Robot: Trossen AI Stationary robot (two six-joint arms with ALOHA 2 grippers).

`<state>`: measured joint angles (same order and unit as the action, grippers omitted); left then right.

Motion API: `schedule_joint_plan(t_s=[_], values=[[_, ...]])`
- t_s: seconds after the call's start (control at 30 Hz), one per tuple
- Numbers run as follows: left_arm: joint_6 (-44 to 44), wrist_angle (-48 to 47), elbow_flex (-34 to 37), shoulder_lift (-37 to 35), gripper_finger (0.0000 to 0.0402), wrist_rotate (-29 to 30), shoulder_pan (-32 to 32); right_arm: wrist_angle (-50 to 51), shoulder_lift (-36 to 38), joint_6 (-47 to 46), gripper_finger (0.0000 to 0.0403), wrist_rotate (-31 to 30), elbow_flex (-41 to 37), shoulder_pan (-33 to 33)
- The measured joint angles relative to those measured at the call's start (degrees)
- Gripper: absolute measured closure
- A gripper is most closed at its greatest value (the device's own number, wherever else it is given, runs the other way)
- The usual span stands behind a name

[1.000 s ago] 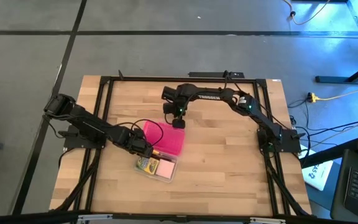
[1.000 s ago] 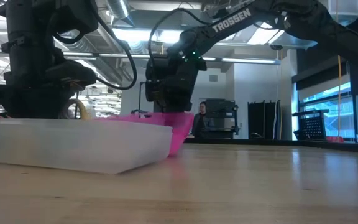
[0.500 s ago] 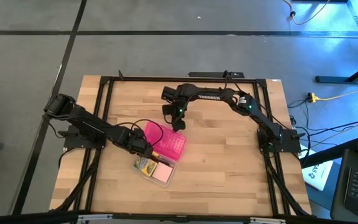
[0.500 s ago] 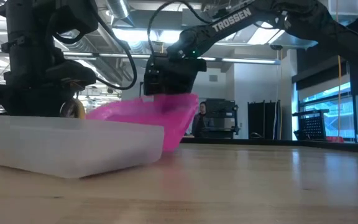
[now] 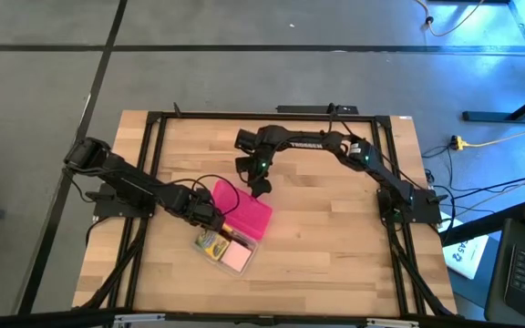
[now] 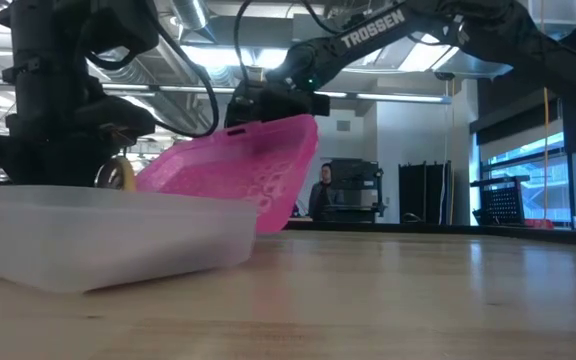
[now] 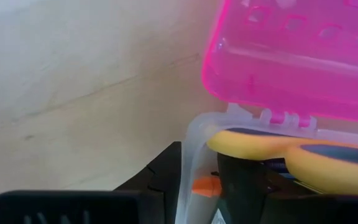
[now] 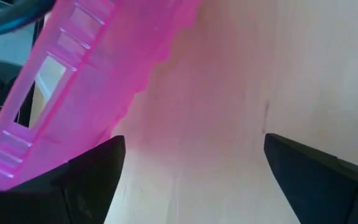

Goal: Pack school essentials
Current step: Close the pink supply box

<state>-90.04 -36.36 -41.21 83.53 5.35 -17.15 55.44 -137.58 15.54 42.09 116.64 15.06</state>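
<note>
Spread wide, the right gripper (image 5: 259, 185) hangs by the far edge of the half-raised pink lid (image 5: 242, 217). On the wooden table (image 5: 335, 246), the clear tray (image 5: 230, 251) holds a crayon box (image 5: 211, 240), pink pad (image 5: 238, 257) and scissors (image 7: 303, 149). Left gripper (image 5: 215, 219) pinches the tray's wall.

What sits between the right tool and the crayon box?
In the high view, the pink lid, half raised, lies between the right tool and the crayon box.
</note>
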Motion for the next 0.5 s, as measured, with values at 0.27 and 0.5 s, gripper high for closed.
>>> schedule_joint_plan(t_s=[0.27,0.5], values=[[0.47,-0.62,-0.07,-1.39,0.0304,-0.57,-0.02,-2.1,0.0,0.16,0.0017,0.07,0.0,-0.92],[2.11,-0.76,-0.12,-4.47,0.0304,-0.16,0.0,-2.67,0.0,-0.07,0.0017,0.25,0.04,-0.97]])
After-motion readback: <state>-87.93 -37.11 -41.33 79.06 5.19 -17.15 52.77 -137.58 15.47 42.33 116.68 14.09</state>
